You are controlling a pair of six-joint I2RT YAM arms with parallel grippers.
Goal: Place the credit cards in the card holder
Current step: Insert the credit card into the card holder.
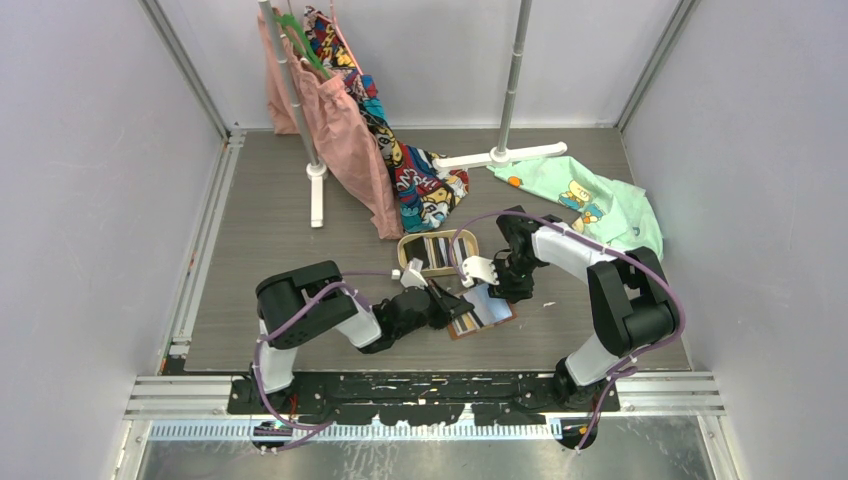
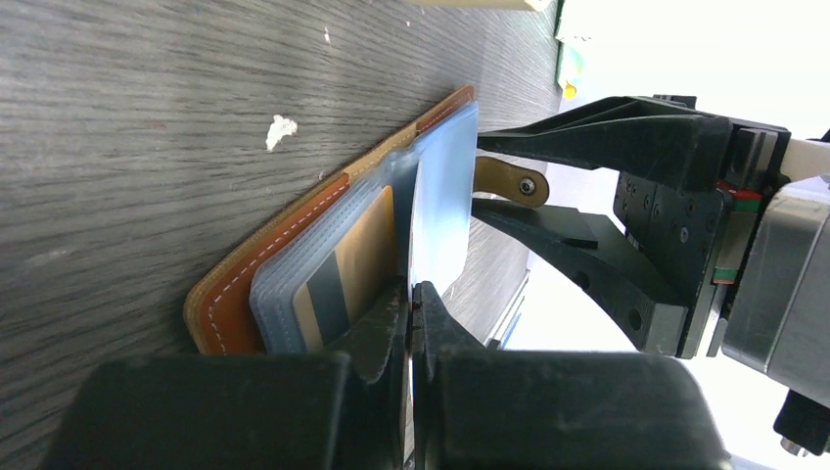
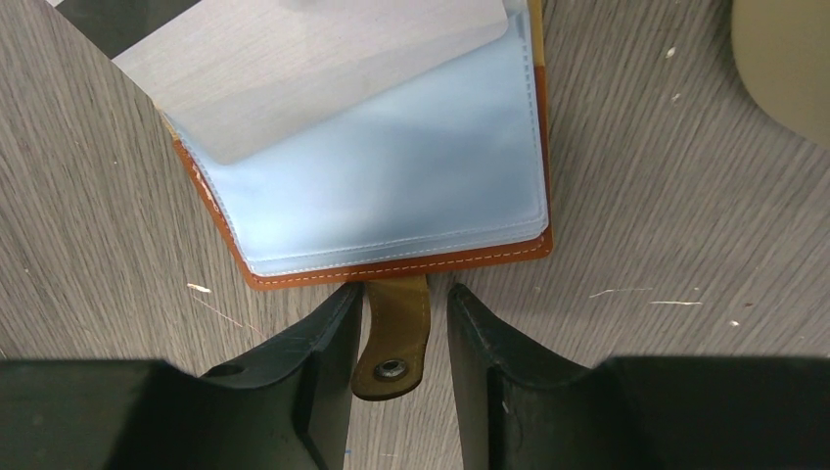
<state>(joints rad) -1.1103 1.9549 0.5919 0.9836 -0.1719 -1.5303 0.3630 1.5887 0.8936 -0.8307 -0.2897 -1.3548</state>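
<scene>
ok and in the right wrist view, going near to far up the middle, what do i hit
snap tab between the right gripper's fingers → stitched brown edge of the card holder → clear plastic sleeve → grey credit card with a dark stripe, at the far edge

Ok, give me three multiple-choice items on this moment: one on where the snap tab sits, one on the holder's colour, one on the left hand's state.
1. Where is the snap tab? A between the right hand fingers; B in the oval tray; C under the green cloth.
2. The card holder cover is: A black; B tan-brown; C green.
3. The left hand is: A open; B shut on a pale card; C shut on the tab.
Key: 1 A, the tab lies in the right hand's open gap; 2 B, stitched brown leather shows; 3 B, its fingers pinch the card's edge.
</scene>
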